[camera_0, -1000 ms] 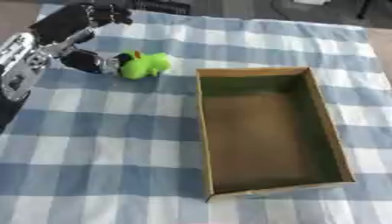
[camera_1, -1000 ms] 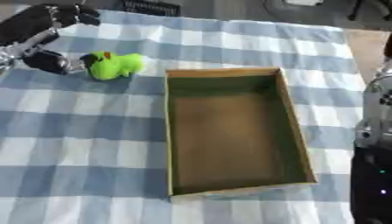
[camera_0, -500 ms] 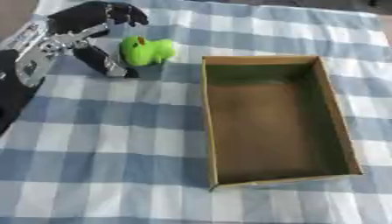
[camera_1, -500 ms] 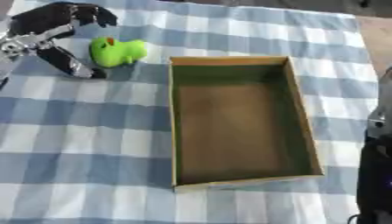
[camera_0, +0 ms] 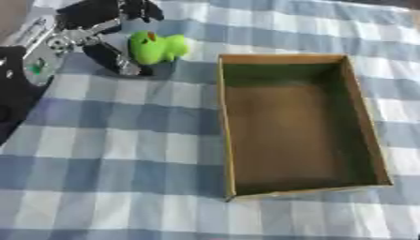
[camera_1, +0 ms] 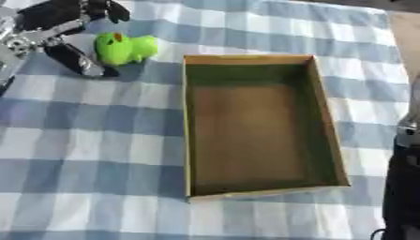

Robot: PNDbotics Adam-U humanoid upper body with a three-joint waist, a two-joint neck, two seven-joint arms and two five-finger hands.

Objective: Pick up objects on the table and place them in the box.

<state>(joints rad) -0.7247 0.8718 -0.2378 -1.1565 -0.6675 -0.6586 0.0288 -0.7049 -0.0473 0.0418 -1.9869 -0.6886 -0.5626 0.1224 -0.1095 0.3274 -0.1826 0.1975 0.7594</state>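
Note:
A bright green toy (camera_0: 156, 47) with a small orange spot lies on the checked cloth, just off the far left corner of the brown cardboard box (camera_0: 226, 140). The box holds nothing. My left hand (camera_0: 78, 33) comes in from the upper left and is open around the toy's left side. Its dark fingers (camera_0: 123, 8) arch past the toy's far side and the thumb (camera_0: 115, 61) lies on the cloth at its near left. I cannot tell whether they touch it. My right hand (camera_1: 406, 136) shows only as a blurred dark shape at the right edge.
The blue and white checked cloth (camera_0: 107, 154) covers the table, with open room left of and in front of the box. My left forearm (camera_0: 20, 79) crosses the upper left corner.
The camera has tilted, shifting the whole picture. My left hand has reached further round the green toy, fingers now beyond it. Toy and box keep their places relative to each other.

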